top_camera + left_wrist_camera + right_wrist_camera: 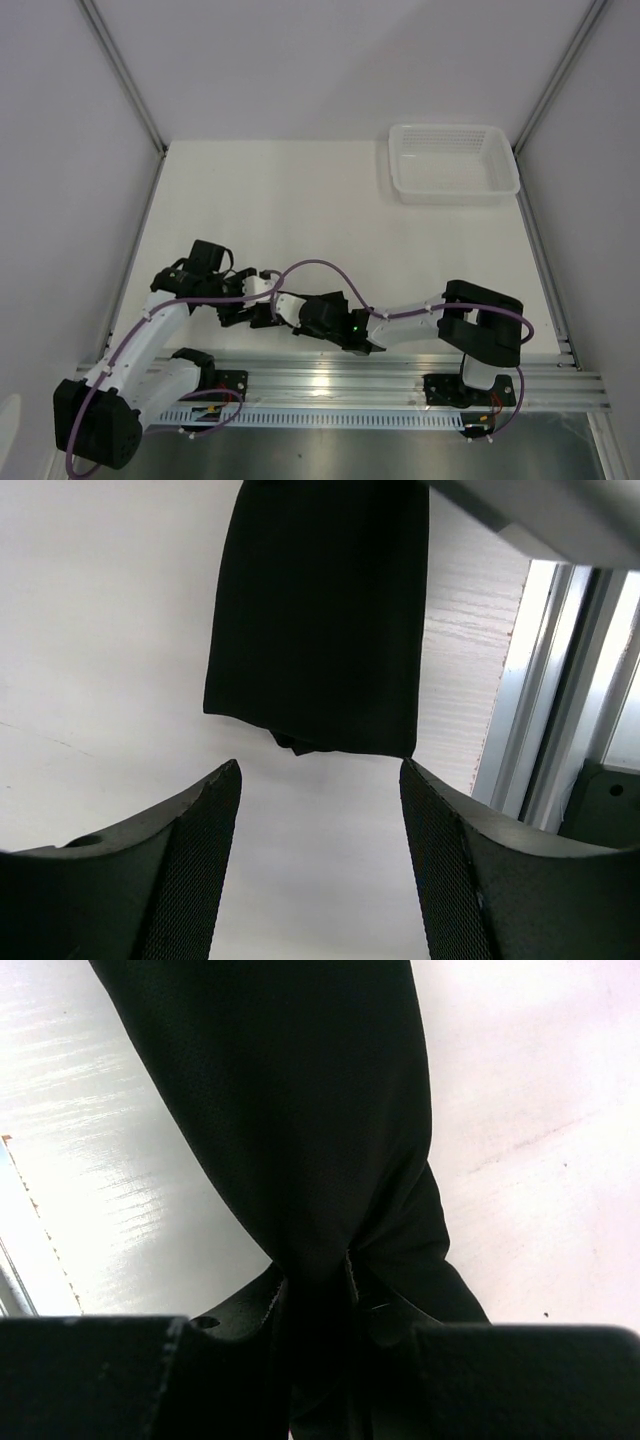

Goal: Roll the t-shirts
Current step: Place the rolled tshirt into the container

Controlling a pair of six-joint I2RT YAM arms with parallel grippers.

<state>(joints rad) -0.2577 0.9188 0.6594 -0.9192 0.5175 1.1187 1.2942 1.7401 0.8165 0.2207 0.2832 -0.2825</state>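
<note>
The black t-shirt (315, 620) lies as a narrow rolled or folded bundle on the white table, just beyond my left gripper (318, 770). That gripper is open, with only bare table between its fingers (200, 860), and does not touch the fabric. My right gripper (315, 1285) is shut on the other end of the t-shirt (290, 1110), which bunches where the jaws pinch it. In the top view both grippers meet low at the table's near edge, left gripper (250, 316) and right gripper (318, 316). There the shirt is mostly hidden between them.
A white mesh basket (455, 160) stands at the far right corner of the table. The aluminium rail (400, 385) carrying the arm bases runs along the near edge, close beside the shirt (560, 700). Side walls close in the table.
</note>
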